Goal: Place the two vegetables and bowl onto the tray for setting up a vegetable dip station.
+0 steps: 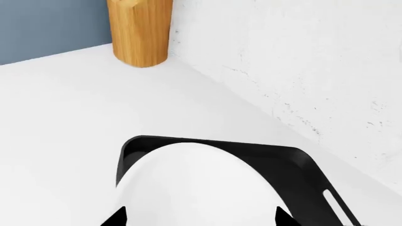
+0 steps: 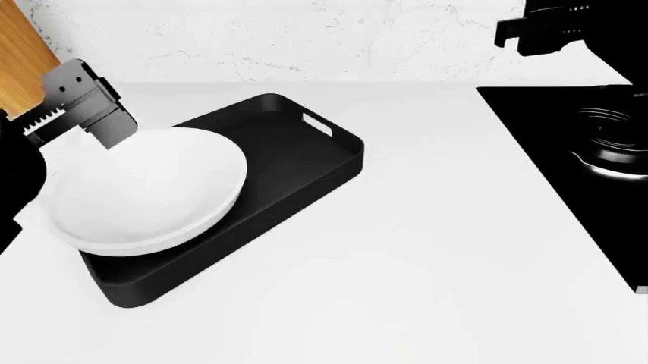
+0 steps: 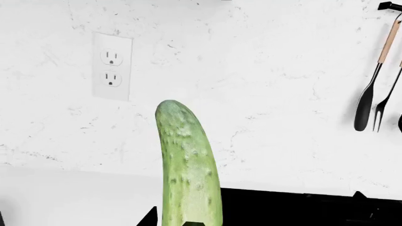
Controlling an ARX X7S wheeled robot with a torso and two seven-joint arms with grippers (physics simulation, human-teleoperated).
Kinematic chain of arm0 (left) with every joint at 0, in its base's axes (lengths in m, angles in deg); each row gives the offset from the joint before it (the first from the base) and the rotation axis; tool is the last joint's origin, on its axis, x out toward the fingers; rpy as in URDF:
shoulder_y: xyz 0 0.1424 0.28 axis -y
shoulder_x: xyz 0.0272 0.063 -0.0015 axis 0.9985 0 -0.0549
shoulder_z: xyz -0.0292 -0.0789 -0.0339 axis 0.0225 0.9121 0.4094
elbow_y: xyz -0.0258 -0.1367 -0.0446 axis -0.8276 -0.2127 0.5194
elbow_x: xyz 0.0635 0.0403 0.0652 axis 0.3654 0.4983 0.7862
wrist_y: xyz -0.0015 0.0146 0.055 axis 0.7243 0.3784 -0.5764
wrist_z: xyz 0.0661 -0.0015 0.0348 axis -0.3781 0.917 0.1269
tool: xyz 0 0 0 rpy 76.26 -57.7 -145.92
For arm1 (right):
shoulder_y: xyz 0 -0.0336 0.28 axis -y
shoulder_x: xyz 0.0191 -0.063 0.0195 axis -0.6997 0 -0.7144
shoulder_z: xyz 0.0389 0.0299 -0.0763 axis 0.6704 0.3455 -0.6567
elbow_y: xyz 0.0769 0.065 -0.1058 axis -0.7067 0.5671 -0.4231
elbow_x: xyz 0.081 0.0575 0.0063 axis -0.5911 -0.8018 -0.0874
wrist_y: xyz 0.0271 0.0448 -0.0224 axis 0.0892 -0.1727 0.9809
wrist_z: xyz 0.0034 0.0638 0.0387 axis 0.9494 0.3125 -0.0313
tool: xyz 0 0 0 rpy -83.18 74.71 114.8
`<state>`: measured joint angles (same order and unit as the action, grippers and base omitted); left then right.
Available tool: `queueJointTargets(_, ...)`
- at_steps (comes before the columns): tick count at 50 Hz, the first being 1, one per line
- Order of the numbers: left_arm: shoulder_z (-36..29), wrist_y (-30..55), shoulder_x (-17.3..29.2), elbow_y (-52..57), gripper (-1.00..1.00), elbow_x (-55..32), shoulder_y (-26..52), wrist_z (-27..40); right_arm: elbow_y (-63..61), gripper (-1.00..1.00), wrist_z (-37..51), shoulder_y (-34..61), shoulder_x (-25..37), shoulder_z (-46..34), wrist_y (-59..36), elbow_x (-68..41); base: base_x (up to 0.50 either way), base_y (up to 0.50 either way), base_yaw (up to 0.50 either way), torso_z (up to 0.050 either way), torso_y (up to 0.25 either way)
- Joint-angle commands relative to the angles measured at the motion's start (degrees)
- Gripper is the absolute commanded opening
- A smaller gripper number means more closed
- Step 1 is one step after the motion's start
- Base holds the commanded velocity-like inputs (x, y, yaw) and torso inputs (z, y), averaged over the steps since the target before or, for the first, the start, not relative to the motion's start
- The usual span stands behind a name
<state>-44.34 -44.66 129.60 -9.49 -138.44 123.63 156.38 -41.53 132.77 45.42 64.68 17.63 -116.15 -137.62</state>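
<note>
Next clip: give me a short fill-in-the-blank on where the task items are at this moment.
1. The bowl sits on the black ____.
2. The right gripper holds a green ____.
3. On the wall behind the cucumber is a white power ____.
4. The left gripper is at the rim of the ____.

Missing words: tray; cucumber; outlet; bowl

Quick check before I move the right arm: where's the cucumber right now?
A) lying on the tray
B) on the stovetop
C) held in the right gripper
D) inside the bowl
C: the right wrist view shows the cucumber standing up out of the right gripper, while the head view shows only the bowl on the tray.
</note>
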Motion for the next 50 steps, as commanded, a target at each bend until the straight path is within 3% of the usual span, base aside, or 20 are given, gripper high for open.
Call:
queueJointTargets(1,-4.9,4.1,1.7,-2.3,1.00,0.9,12.9,0.1,1.3,-1.00,-3.2,-0.1,-3.7,-3.0,0.3,3.3,0.00,0.00,0.00,0.000,0.000)
queueJointTargets(15,3.3,9.7,2.1,-3.8,1.00,2.5,12.5,-0.6,15.3,-1.00,-14.5,1.3,-17.0,-9.9,7.6,13.7,0.00,0.00,0.00,0.000,0.000)
queueJointTargets(26,5.0,10.3,2.0,-3.6,1.00,2.6,11.4,-0.7,42.6,-1.00,-29.9,8.9,-30.8,-15.3,15.6,22.7,0.00,0.00,0.00,0.000,0.000)
queueJointTargets(34,5.5,10.1,1.9,-3.4,1.00,2.5,10.6,-0.7,71.6,-1.00,-45.8,15.3,-44.1,-20.2,22.9,28.9,0.00,0.00,0.00,0.000,0.000)
queueJointTargets(45,5.5,9.7,1.5,-3.2,1.00,2.5,9.8,-0.7,71.1,-1.00,-49.7,16.2,-44.5,-43.4,23.5,6.0,0.00,0.00,0.00,0.000,0.000)
queueJointTargets(50,5.5,9.6,1.2,-3.1,1.00,2.4,9.7,-0.5,70.1,-1.00,-53.1,17.4,-44.5,-49.2,22.4,-0.4,0.00,0.00,0.00,0.000,0.000)
